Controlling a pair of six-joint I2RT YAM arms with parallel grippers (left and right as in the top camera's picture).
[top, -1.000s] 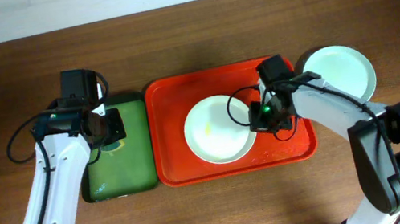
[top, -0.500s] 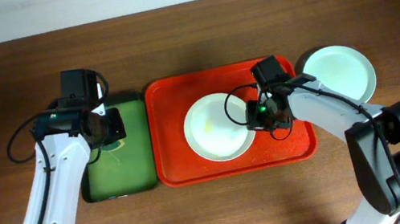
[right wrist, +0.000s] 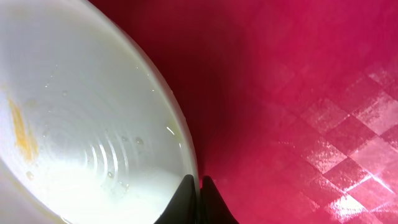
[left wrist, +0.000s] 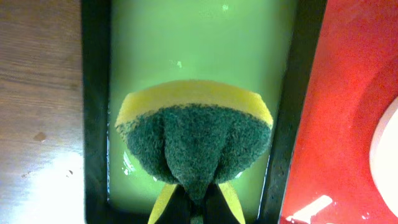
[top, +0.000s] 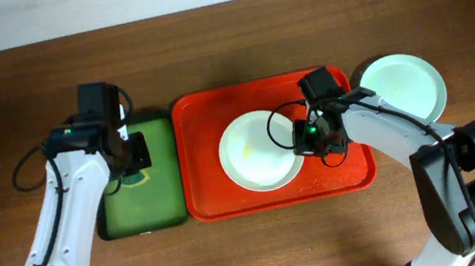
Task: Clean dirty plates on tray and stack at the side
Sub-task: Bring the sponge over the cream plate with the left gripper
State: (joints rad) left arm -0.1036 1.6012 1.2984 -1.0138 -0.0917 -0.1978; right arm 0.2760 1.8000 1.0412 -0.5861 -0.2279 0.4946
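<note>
left tool (left wrist: 193,204) shifted slightly, sponge (left wrist: 194,140) pinched; right tool (right wrist: 199,186) stayed clamped on plate (right wrist: 81,137) rim; tray (top: 197,120) lay lengthwise left-right.

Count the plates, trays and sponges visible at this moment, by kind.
Plates: 2 (cream plate, pale green plate)
Trays: 2 (red tray, green tray)
Sponge: 1
Total: 5
</note>
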